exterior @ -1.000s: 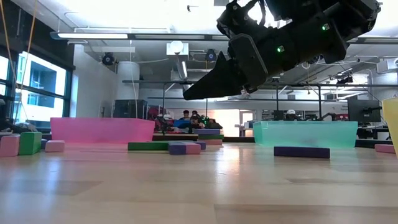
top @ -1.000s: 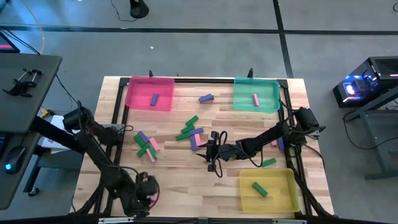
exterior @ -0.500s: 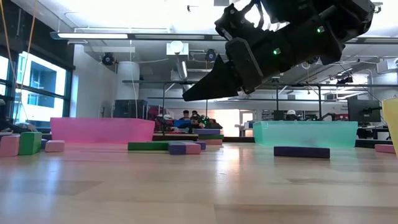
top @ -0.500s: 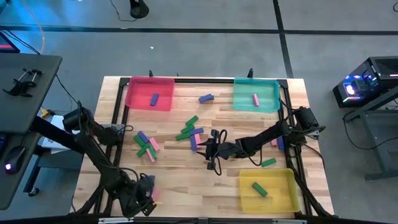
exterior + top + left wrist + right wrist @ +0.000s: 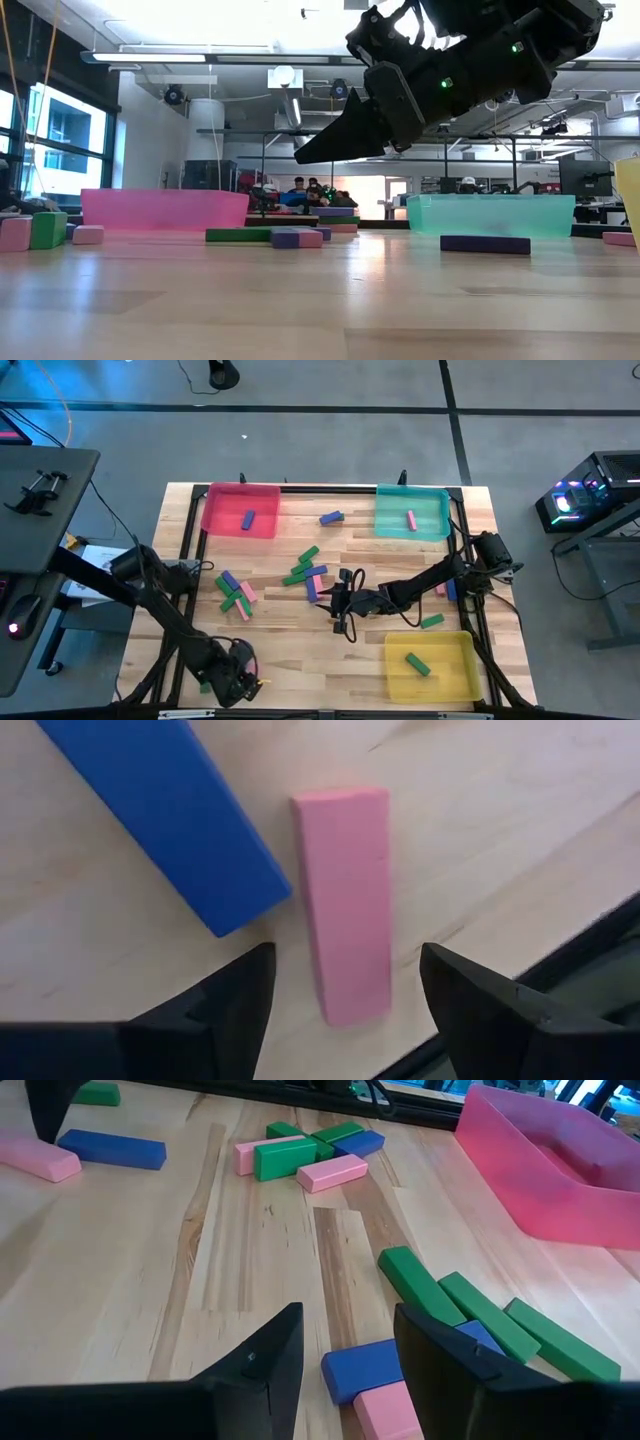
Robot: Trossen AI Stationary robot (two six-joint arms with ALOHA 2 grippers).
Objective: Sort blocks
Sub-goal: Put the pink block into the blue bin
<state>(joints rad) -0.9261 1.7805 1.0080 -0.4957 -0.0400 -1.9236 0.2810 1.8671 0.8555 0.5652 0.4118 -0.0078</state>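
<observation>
- Three trays sit on the worktop (image 5: pixel 300 655): pink tray (image 5: pixel 240 510), teal tray (image 5: pixel 412 513), yellow tray (image 5: pixel 433 665).
- Right gripper (image 5: pixel 340 1355) hovers mid-worktop, jaws apart and empty; a blue block (image 5: pixel 365 1370) and a pink one lie just ahead, green blocks (image 5: pixel 470 1315) beyond.
- Left gripper (image 5: pixel 340 985) sits low at the near edge, jaws spread wide around a pink block (image 5: pixel 345 900), not touching; a blue bar (image 5: pixel 165 815) lies beside it.

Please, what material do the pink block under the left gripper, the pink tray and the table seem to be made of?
Pink block: probably painted wood or solid plastic, with a matte, even colour and crisp edges.
Pink tray: likely plastic, since its walls look translucent and glossy.
Table: wood, light planks with visible grain and seams, smooth finish.
</observation>
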